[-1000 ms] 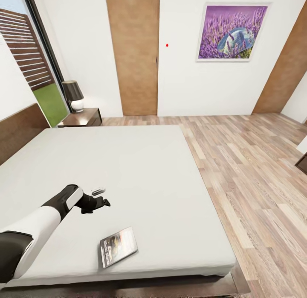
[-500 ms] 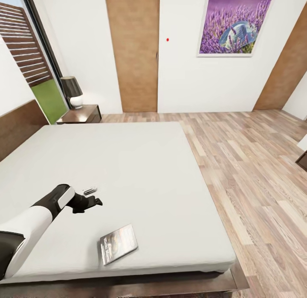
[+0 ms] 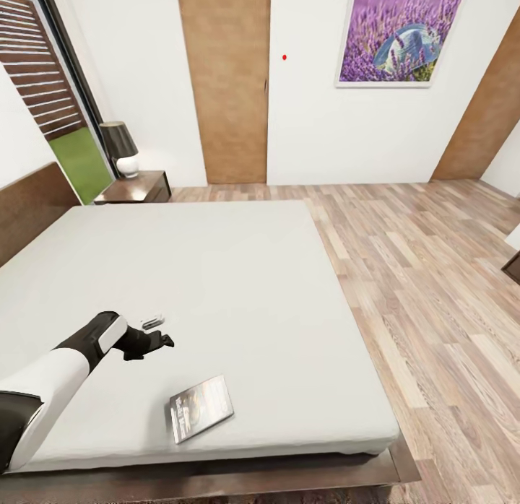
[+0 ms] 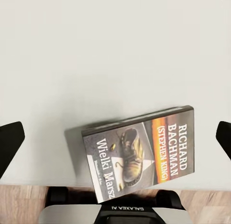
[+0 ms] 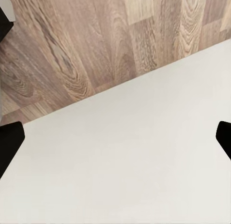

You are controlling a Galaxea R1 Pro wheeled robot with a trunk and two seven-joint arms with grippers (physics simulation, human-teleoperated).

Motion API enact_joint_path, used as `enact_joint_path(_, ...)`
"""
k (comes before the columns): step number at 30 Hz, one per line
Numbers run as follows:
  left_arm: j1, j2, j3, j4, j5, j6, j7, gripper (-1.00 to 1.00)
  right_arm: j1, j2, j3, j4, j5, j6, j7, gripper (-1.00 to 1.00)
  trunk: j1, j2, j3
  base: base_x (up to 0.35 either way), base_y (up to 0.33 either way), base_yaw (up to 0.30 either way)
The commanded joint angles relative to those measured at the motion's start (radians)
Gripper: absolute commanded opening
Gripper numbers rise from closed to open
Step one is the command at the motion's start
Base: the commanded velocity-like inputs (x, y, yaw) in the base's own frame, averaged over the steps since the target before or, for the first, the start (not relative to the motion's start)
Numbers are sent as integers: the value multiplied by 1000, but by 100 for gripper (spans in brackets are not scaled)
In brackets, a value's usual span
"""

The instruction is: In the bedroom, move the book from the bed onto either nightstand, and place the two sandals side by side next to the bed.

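The book [image 3: 201,409] lies flat on the light-grey mattress of the bed [image 3: 217,273], near its front side edge. Its orange band and dark cover picture are plain in the left wrist view [image 4: 142,152]. My left gripper [image 3: 155,340] hovers over the mattress a little beyond the book and to its left, apart from it. It is open, its fingertips [image 4: 9,142] spread wide on either side of the book. My right gripper [image 5: 115,137] is open over the line where a pale surface meets the wood floor [image 5: 72,51]. The nightstand [image 3: 137,188] stands at the bed's far left corner. The sandals are out of view.
A dark-shaded lamp [image 3: 119,146] sits on the nightstand. The headboard [image 3: 32,208] runs along the left. Tan doors [image 3: 227,85] and the lavender picture [image 3: 401,35] line the far wall. Plank floor [image 3: 433,287] stretches to the right of the bed.
The whole head view has shifted, with the wall and picture sliding upward: the camera moved. My left arm drew slightly to the left a second ago and has held since. The book has not moved.
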Motion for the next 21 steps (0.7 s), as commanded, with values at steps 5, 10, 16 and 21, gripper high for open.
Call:
enact_joint_path(5,0,-1,-2,-1,-10,-1,-6,100,0,-1,-8,1,11,2,-3,100,0,-1,-9,0,0,0)
enact_joint_path(10,0,-1,-2,-2,-10,-1,-5,100,0,0,-8,2,11,2,-3,100,0,-1,-17,0,0,0)
enact_joint_path(16,0,-1,-3,-5,-10,1,-9,100,0,1,-7,4,11,2,-3,100,0,-1,-27,0,0,0)
enact_joint_path(21,-10,-3,-2,-18,-10,2,-5,100,0,-1,-7,5,11,2,-3,100,0,-1,-35,0,0,0)
